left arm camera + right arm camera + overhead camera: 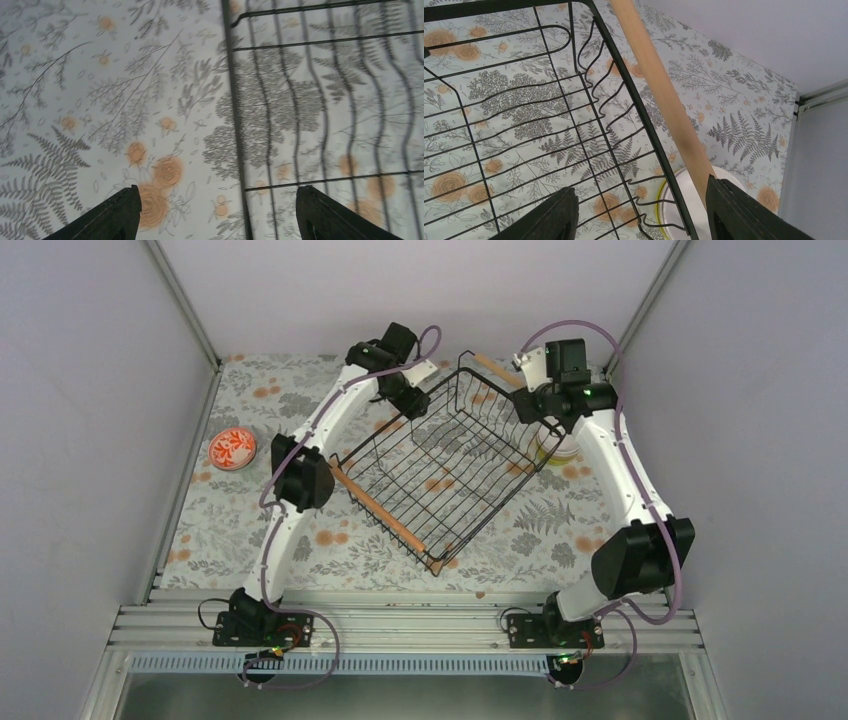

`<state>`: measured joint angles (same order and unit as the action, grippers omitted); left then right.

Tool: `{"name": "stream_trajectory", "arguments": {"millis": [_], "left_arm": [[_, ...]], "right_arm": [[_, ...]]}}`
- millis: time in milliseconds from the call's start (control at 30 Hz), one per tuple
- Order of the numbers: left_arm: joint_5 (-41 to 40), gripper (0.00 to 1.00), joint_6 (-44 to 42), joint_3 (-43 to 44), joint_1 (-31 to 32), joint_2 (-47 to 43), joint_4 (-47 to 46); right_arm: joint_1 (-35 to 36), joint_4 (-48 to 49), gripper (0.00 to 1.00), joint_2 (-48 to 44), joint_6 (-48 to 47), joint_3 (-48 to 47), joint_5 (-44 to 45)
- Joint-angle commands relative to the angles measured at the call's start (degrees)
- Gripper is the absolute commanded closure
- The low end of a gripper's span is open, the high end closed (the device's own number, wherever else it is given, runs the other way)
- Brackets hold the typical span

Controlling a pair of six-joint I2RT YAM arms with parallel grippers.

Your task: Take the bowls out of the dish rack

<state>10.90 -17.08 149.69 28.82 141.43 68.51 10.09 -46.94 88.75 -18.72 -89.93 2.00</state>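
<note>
The black wire dish rack (500, 505) sits in the middle of the table, turned like a diamond, with no bowl showing inside it. A white bowl with a red-orange pattern (232, 448) stands on the table at the far left. A white bowl with a yellow-green rim (555, 448) stands on the table just outside the rack's right side, and also shows in the right wrist view (696, 220). My left gripper (408, 400) is open and empty above the rack's far-left edge (235, 100). My right gripper (530, 405) is open and empty, above the rack's rim (635, 105) and wooden handle (659, 90).
The rack's near wooden handle (385, 508) faces the left arm. Grey walls with metal corner posts close the table on three sides. A metal rail (420, 625) runs along the front by the arm bases.
</note>
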Motion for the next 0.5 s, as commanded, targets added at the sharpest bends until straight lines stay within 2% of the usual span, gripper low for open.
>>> {"name": "stream_trajectory", "arguments": {"millis": [0, 67, 133, 333, 467], "left_arm": [[-4.7, 0.22, 3.4, -1.0, -1.5, -0.3, -4.7], [-4.2, 0.23, 3.7, -1.7, -1.6, -0.2, -5.8], [-3.5, 0.28, 4.0, -1.2, -1.7, 0.5, -5.9], [-1.1, 0.54, 4.1, -1.1, -1.6, 1.1, -5.4], [-1.0, 0.78, 4.1, -0.8, -1.7, 1.0, -5.5]], "right_arm": [[-0.5, 1.8, 0.38, -3.4, 1.0, 1.0, 0.3], [-0.6, 1.8, 0.38, -3.8, 1.0, 1.2, 0.4], [-0.7, 1.8, 0.38, -4.0, 1.0, 1.6, 0.2], [-1.0, 2.0, 0.39, -4.3, 0.9, 2.8, -0.3], [-1.1, 2.0, 0.4, -3.9, 0.8, 3.0, -0.7]]}}
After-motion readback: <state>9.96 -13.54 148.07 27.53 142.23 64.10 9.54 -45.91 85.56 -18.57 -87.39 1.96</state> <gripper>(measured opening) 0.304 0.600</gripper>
